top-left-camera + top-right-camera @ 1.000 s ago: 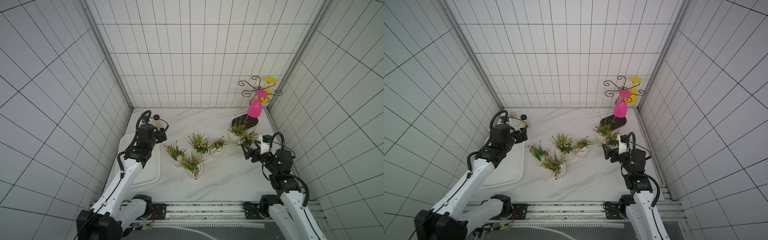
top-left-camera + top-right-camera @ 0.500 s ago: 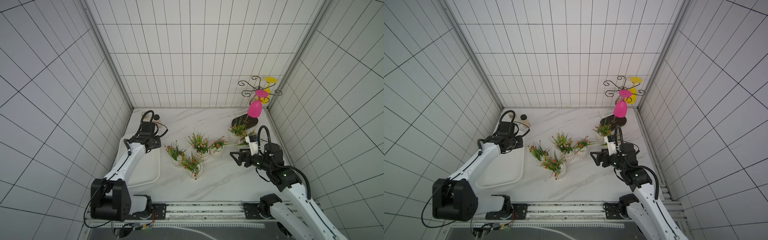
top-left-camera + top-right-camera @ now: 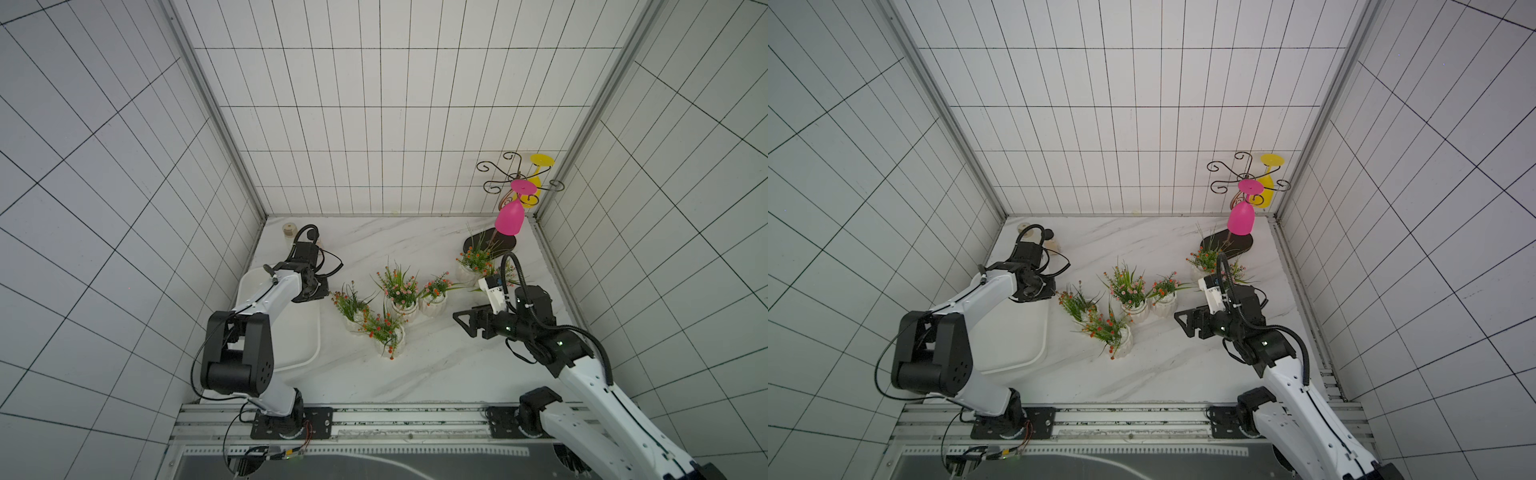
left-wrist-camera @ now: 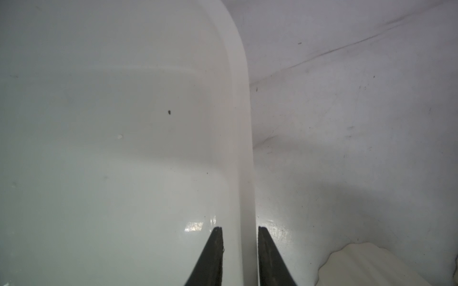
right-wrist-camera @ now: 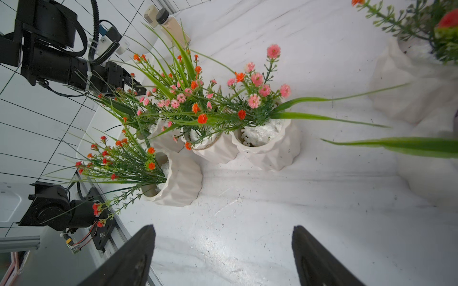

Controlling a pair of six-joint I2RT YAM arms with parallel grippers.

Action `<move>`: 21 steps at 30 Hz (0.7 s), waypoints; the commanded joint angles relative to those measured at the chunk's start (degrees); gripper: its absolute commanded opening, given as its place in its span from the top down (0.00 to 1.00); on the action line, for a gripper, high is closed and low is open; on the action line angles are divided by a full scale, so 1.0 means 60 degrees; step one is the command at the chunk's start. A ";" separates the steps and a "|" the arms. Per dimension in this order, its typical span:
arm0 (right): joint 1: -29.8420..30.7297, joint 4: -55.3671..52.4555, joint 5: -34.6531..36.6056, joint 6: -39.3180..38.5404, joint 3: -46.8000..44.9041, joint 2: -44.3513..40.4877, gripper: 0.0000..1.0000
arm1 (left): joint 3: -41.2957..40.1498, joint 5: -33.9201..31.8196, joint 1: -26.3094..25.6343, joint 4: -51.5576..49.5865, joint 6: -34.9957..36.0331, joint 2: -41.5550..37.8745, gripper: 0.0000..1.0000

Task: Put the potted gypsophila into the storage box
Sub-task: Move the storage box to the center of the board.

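Marble tabletop (image 3: 436, 374): left gripper (image 4: 238, 227) pinching storage box (image 4: 244, 148) rim, right gripper (image 5: 223, 230) spread, empty.

No text, label, brand, number or sign can be read anywhere: the storage box (image 3: 297, 332), the white pots (image 5: 270, 148) and the tabletop (image 3: 436, 374) show plain surfaces without writing.

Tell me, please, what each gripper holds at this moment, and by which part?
The left gripper pinches the white tray by its raised rim. The right gripper is open and holds nothing.
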 commanded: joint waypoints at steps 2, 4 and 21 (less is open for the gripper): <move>0.0128 -0.0121 -0.0793 -0.0412 0.0654 0.0189 0.13 | 0.0253 0.0324 -0.0081 0.0328 0.0189 0.0055 0.79; 0.0129 -0.0112 -0.1019 -0.0475 0.0628 0.0274 0.13 | 0.0294 0.0544 -0.0140 0.0336 0.0317 0.0145 0.80; 0.0554 0.0035 -0.1573 -0.1189 0.0111 -0.0226 0.08 | 0.1247 0.0884 -0.0976 0.0328 0.0340 0.0867 0.88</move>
